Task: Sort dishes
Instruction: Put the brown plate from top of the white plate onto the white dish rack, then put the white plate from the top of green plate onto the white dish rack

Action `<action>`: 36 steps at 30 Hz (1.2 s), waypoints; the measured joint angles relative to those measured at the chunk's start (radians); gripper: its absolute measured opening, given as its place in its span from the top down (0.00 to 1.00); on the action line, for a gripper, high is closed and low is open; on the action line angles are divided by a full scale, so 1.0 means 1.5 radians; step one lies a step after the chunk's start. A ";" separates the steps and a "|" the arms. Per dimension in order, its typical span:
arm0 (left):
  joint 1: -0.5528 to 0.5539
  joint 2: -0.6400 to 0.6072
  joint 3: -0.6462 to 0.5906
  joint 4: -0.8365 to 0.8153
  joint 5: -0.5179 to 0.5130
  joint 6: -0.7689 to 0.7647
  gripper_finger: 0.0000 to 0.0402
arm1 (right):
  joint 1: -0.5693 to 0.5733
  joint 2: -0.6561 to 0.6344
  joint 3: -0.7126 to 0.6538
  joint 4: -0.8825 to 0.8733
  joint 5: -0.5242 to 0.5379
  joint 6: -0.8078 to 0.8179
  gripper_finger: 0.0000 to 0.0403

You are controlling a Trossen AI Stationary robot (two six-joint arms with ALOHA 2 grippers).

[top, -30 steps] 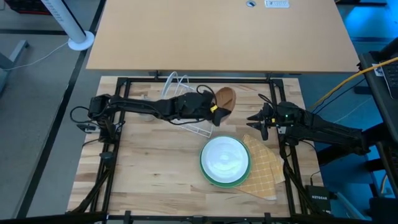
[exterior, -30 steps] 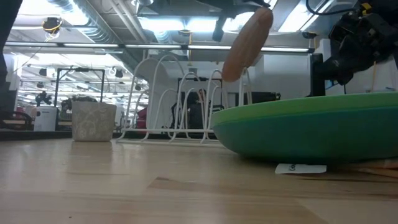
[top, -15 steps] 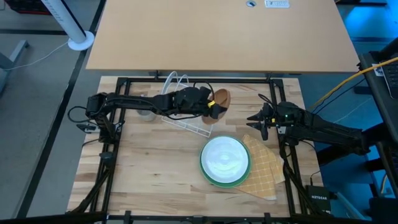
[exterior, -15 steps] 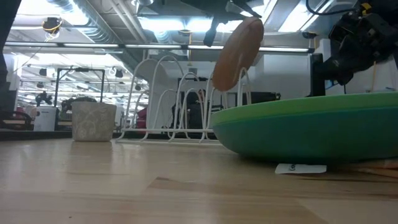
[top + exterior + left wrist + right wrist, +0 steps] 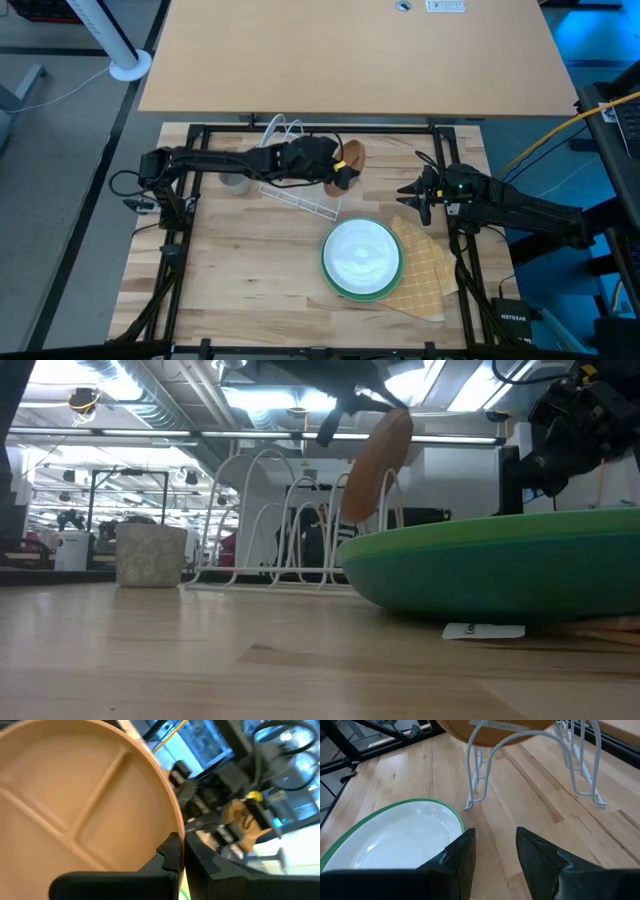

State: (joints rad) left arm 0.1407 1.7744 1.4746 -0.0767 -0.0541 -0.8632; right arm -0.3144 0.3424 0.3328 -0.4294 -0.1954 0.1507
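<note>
My left gripper (image 5: 340,173) is shut on the brown divided plate (image 5: 352,156) at the right end of the white wire rack (image 5: 296,196). In the low view the plate (image 5: 378,464) stands on edge, tilted, its lower edge down among the rack's wire loops (image 5: 290,520). The grey mug (image 5: 235,181) stands on the table left of the rack. The light green plate (image 5: 362,260) lies on a teal one (image 5: 500,585), partly on the yellow checked cloth (image 5: 428,278). My right gripper (image 5: 408,198) is open and empty, right of the rack. My left gripper pinches the brown plate's rim (image 5: 174,822) between its two fingers, one on the sectioned face and one on the back. The fingers come from the table's left. The plate is on edge and tilted. Whether its lower edge touches the rack, I cannot tell.
The black frame rails (image 5: 300,128) run along the table's far edge and down both sides. Bare wood (image 5: 240,270) lies at the near left. A white label (image 5: 483,630) lies under the plate stack.
My left gripper has gone down and a little toward the table's far left with the brown plate. The plate has come down from above the rack to between its right-hand wires, still on edge and tilted.
</note>
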 joint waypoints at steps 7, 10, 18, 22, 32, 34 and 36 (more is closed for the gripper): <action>0.026 0.000 0.001 -0.034 0.030 0.028 1.00 | 0.000 0.000 0.000 0.000 0.000 0.000 0.64; 0.033 0.000 0.001 -0.081 0.030 0.036 1.00 | 0.000 0.000 0.000 0.000 0.000 0.000 0.64; 0.036 0.000 0.001 -0.179 0.026 0.046 0.94 | 0.000 0.000 0.000 0.000 0.000 0.000 0.64; 0.037 0.000 0.000 -0.214 0.021 0.087 0.88 | 0.000 0.000 0.000 0.000 0.000 0.000 0.64; 0.036 0.001 0.000 -0.237 0.017 0.131 0.75 | 0.000 0.000 0.000 0.001 0.008 0.000 0.64; 0.036 0.001 0.000 -0.237 0.017 0.149 0.72 | 0.000 0.000 0.000 0.000 0.011 0.000 0.64; 0.037 0.001 0.000 -0.237 0.017 0.159 0.69 | 0.000 0.000 0.000 0.000 0.013 0.000 0.64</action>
State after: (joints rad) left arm 0.1954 1.7756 1.4742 -0.4323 -0.0292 -0.6250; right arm -0.3143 0.3424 0.3328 -0.4288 -0.1764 0.1509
